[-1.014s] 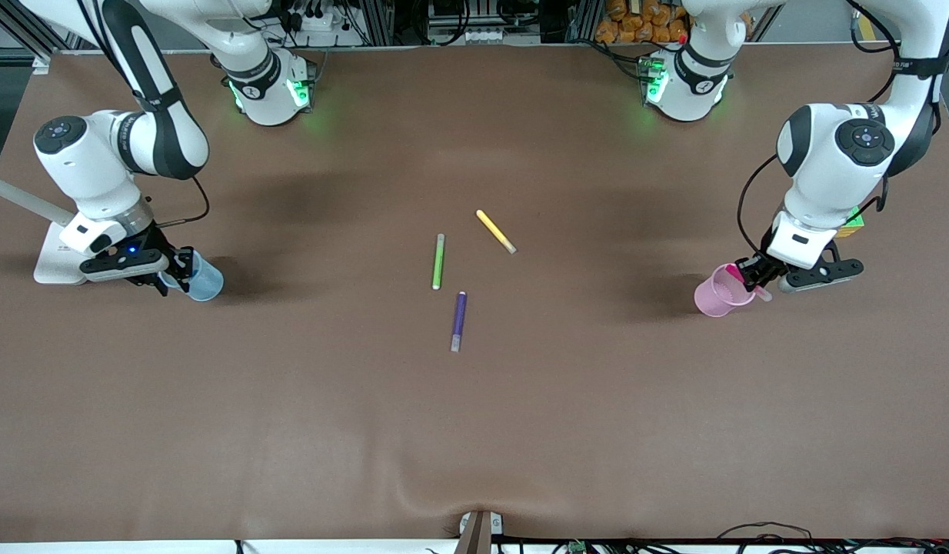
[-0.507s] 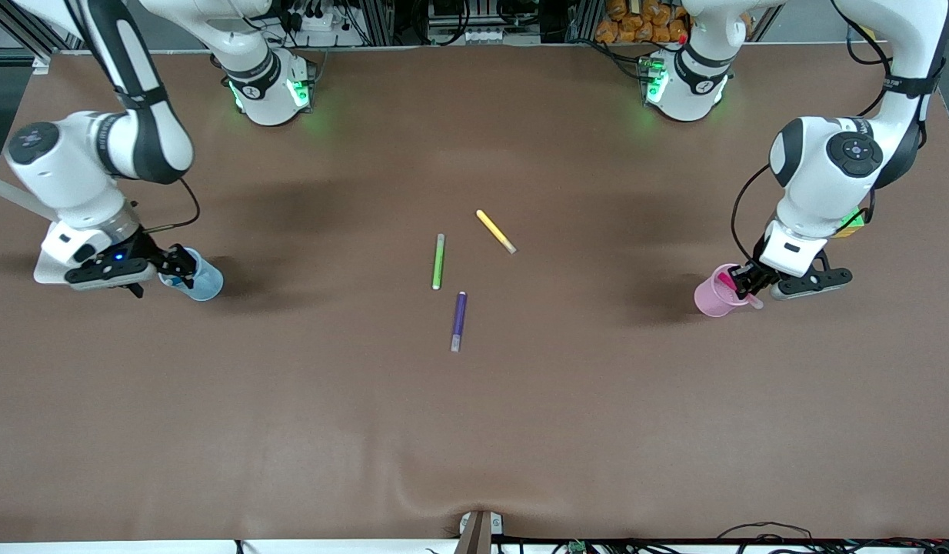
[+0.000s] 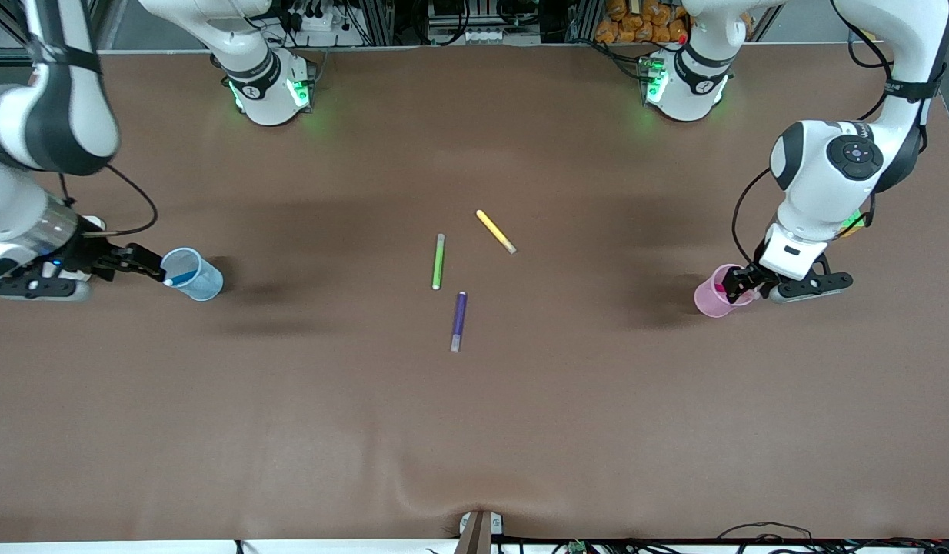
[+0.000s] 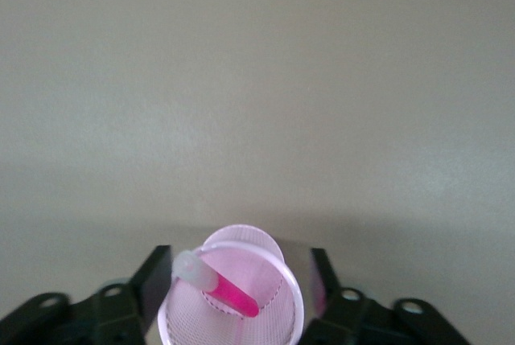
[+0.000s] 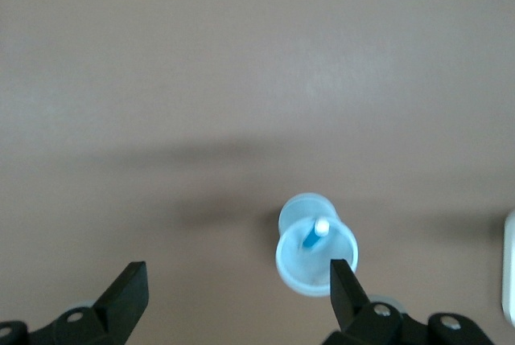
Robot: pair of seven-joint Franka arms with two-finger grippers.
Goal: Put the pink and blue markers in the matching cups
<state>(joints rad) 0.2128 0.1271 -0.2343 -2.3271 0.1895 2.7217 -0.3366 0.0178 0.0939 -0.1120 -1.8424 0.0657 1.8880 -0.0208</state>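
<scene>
The pink marker (image 4: 235,297) leans inside the pink cup (image 4: 265,321), its pale cap resting at the rim. My left gripper (image 4: 240,264) is open over that cup (image 3: 711,296), with one finger on each side of it and apart from the marker. The blue marker (image 5: 312,236) stands tilted in the blue cup (image 5: 299,274), white tip up. My right gripper (image 3: 140,260) is open and empty, beside the blue cup (image 3: 198,281) toward the right arm's end of the table. In the right wrist view one of its fingers (image 5: 344,282) overlaps the cup's rim.
A green marker (image 3: 438,261), a yellow marker (image 3: 495,231) and a purple marker (image 3: 458,320) lie loose at the table's middle. A white object (image 5: 508,269) shows at the edge of the right wrist view. A small green and yellow block (image 3: 851,224) sits under the left arm.
My left gripper opened and let go of the pink marker, which now leans in the pink cup. My right gripper opened and drew back from the blue cup toward the right arm's end of the table.
</scene>
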